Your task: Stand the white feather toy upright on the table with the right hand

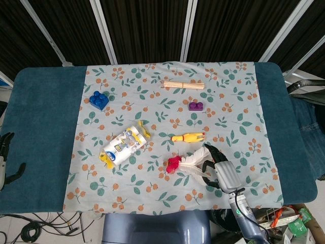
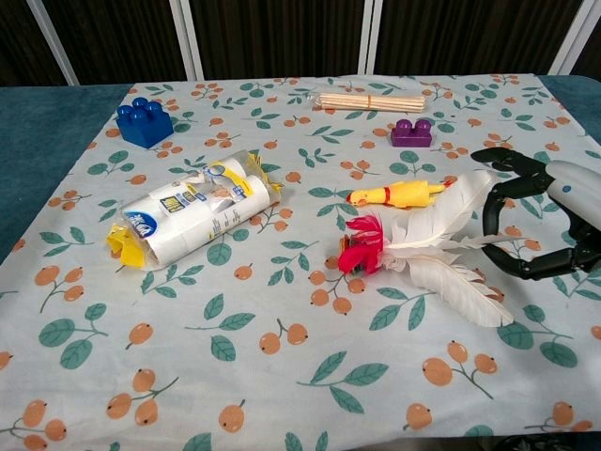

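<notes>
The white feather toy (image 1: 192, 161) (image 2: 427, 254) lies flat on the floral cloth. Its red tuft end (image 2: 362, 246) points left and its white feathers fan out to the right. My right hand (image 1: 216, 165) (image 2: 535, 221) sits at the feather tips with its black fingers (image 2: 496, 202) spread. Upper fingers curve over the top feather and the thumb lies between it and the lower one. Nothing is gripped. My left hand (image 1: 6, 157) is held above the table's left end, holding nothing, its fingers apart.
A yellow rubber chicken (image 1: 188, 137) (image 2: 394, 194) lies just behind the toy. A white and yellow packet (image 1: 124, 146) (image 2: 192, 216) lies to the left. Further back are a blue brick (image 1: 99, 99), a purple brick (image 1: 196, 105) and a bundle of wooden sticks (image 1: 183, 84).
</notes>
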### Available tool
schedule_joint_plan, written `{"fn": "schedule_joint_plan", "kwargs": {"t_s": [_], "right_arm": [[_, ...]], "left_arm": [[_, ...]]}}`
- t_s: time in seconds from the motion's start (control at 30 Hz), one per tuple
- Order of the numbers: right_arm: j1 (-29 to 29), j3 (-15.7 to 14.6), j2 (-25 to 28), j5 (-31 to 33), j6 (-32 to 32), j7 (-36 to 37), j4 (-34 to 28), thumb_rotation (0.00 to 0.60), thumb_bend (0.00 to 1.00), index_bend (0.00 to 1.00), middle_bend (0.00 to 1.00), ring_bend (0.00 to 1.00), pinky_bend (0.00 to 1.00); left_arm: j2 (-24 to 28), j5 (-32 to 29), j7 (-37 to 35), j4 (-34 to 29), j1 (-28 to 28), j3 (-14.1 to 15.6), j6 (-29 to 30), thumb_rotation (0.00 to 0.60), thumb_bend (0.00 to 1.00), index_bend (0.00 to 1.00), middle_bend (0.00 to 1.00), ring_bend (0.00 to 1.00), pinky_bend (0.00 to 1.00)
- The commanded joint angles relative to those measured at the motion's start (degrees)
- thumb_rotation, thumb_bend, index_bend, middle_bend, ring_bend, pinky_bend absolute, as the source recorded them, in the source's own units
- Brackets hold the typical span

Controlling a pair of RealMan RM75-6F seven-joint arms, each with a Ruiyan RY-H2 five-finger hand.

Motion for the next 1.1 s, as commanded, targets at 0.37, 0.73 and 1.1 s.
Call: {"fn": "schedule_joint_plan", "kwargs": {"t_s": [0.37,0.73,1.1], "right_arm": [[0.05,0.00,-0.04,-0.08,0.15,-0.14,-0.17,0.600,0.36,0.63,0.03,0.05,0.15],[0.17,0.13,0.31,-0.01,0.11,-0.14,-0.43,0.600,0.36,0.63,0.03,0.05,0.15],[0.72,0.50,0.37,0.13,-0.39,-0.98,-0.89,0.600,0.36,0.64,0.03,0.05,0.15]], "left_arm": [[0.00,0.13,-0.04,-0.01,0.04,0.03,0.13,0.600,0.32,0.04,0.06,0.01,0.05],[-0.05,0.05,0.06,-0.06,0.01,0.01,0.08,0.600,0.32,0.04,0.06,0.01,0.05],[-0.02,0.04,-0.01,-0.09,0.00,-0.01,0.06,0.600,0.32,0.04,0.06,0.01,0.05]]}}
